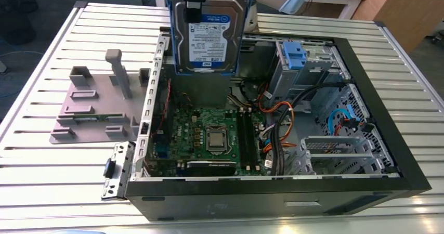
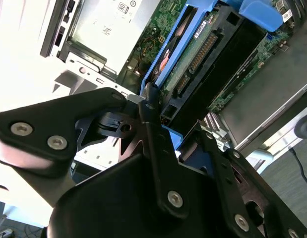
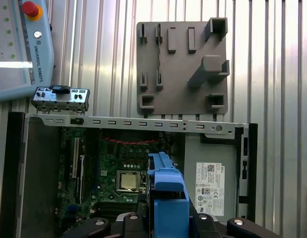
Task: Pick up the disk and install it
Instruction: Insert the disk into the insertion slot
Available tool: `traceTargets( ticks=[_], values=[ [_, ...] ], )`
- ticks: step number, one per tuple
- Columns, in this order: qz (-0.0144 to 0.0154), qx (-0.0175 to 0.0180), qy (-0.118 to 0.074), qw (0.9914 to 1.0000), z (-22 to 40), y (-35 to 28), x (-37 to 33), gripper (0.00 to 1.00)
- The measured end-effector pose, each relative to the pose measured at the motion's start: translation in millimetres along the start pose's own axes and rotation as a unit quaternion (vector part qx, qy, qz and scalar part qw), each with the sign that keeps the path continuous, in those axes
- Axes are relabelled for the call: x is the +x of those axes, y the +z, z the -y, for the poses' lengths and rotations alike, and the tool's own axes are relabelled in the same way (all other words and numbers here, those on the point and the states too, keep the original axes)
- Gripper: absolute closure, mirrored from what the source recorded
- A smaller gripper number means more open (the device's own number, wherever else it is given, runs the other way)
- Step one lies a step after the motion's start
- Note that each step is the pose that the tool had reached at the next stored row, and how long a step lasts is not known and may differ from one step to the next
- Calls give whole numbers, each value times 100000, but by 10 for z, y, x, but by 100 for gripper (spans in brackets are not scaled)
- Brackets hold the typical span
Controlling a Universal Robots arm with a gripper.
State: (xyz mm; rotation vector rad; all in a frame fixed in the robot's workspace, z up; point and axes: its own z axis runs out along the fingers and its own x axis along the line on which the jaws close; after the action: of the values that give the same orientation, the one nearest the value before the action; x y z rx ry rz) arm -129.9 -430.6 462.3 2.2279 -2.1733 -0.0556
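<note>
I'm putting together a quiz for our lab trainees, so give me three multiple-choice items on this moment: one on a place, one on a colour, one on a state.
1. Where is the disk?
A) flat on the table
B) raised over the computer case, held by the gripper
C) seated in a bay

2. What colour is the bracket around the disk?
A) blue
B) red
C) green

3. What state is the computer case in?
A) shut with its side panel on
B) wrapped in plastic
C) open, with the motherboard exposed

Answers:
1 B: the exterior view shows the disk up above the case with the gripper on it.
2 A: the frame is blue in both wrist views.
3 C: the board lies bare in the exterior view.
</note>
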Motion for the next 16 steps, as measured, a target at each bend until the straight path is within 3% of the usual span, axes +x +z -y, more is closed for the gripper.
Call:
traceTargets(
  ticks=[16],
  values=[
    [-2,2,4,100000,-1,3,42,63]
  ],
)
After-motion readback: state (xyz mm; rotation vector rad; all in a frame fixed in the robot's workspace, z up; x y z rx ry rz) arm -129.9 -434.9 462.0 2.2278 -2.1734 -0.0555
